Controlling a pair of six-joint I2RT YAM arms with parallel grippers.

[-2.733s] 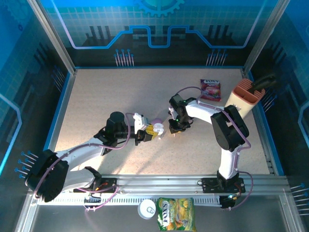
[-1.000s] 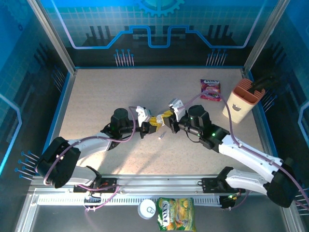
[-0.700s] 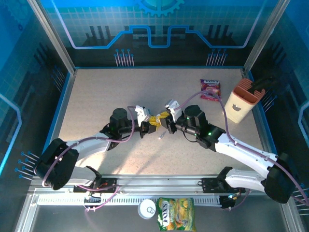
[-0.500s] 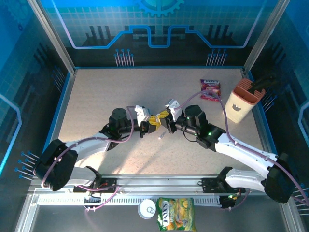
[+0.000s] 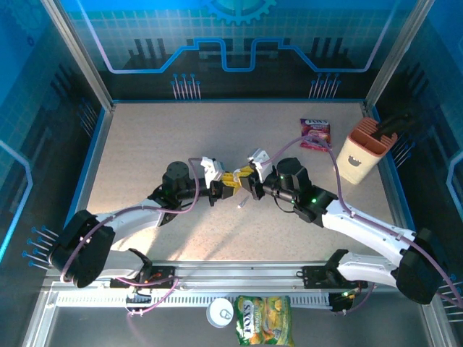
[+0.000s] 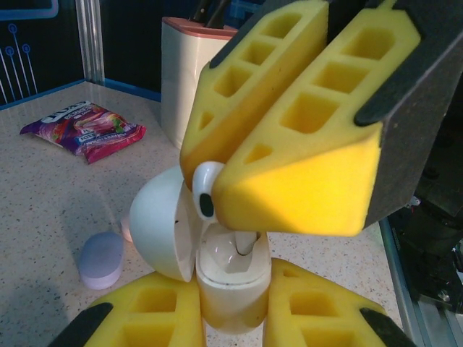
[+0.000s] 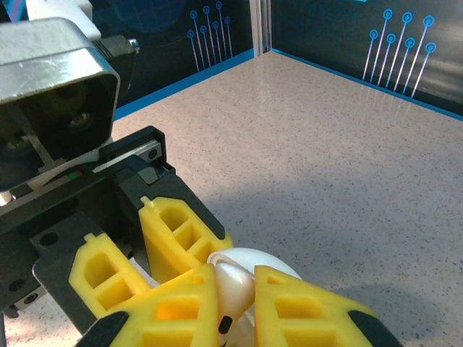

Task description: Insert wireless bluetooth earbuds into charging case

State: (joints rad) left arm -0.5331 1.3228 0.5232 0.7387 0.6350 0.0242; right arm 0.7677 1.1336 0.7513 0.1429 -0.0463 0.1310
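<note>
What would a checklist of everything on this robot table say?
Surface: beige speckled tabletop.
Job's things: small white earbud at the mouth of the open white pebble-shaped charging case; lilac pebble-shaped piece on the table.
Clutter: purple snack packet, cream pink-rimmed holder, tin can, green snack bag.
Grippers: left gripper shut on the case; right gripper shut on the earbud.
Cables: lilac cables along both arms.
Surroundings: blue printed walls.

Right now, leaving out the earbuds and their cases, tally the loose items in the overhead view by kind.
Snack packets: 2, a pink packet and a green packet
Utensil holder: 1
Pull-tab can: 1
Total: 4
</note>
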